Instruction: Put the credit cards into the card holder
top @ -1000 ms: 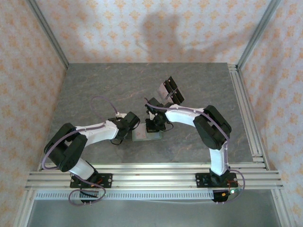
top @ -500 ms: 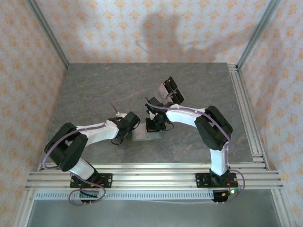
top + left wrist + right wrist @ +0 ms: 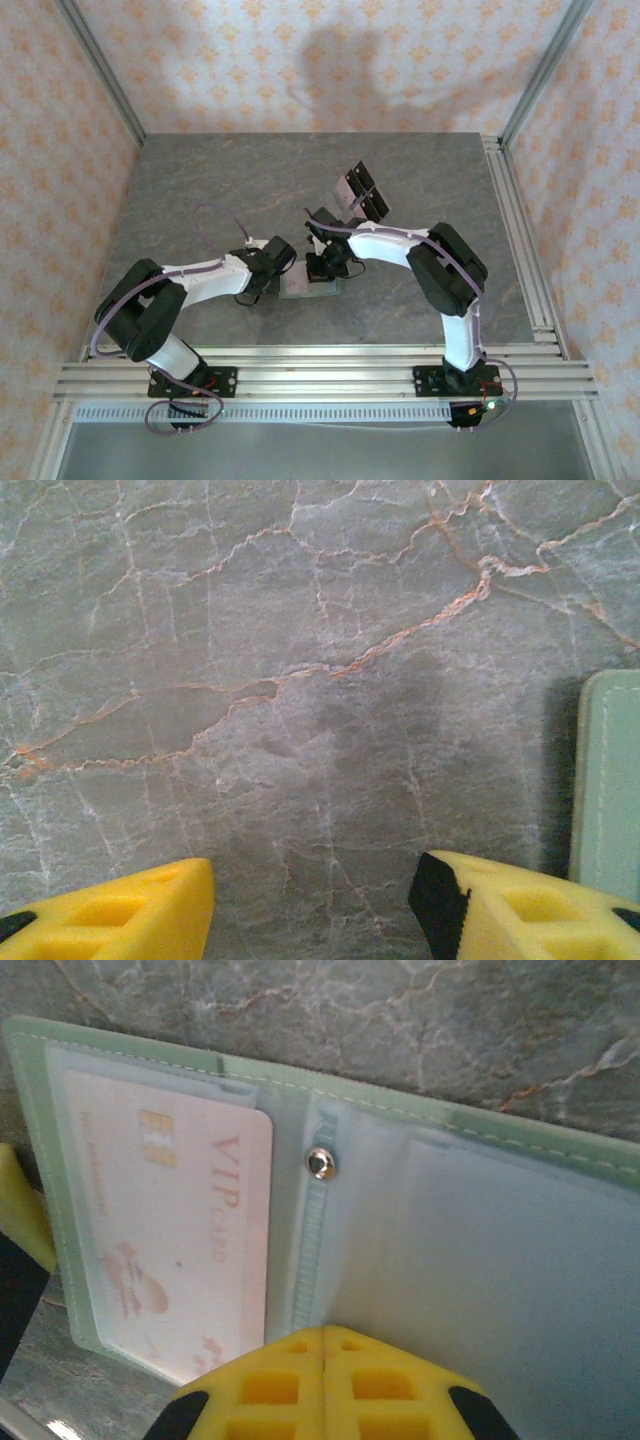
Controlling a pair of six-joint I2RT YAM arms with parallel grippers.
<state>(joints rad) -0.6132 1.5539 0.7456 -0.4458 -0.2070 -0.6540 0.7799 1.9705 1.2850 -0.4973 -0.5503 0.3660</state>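
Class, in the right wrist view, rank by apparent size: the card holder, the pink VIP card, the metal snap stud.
1. card holder, spanning nearly the frame.
2. pink VIP card, tucked in its left pocket.
3. metal snap stud, tiny.
All sit at similar distance, so the order holds.
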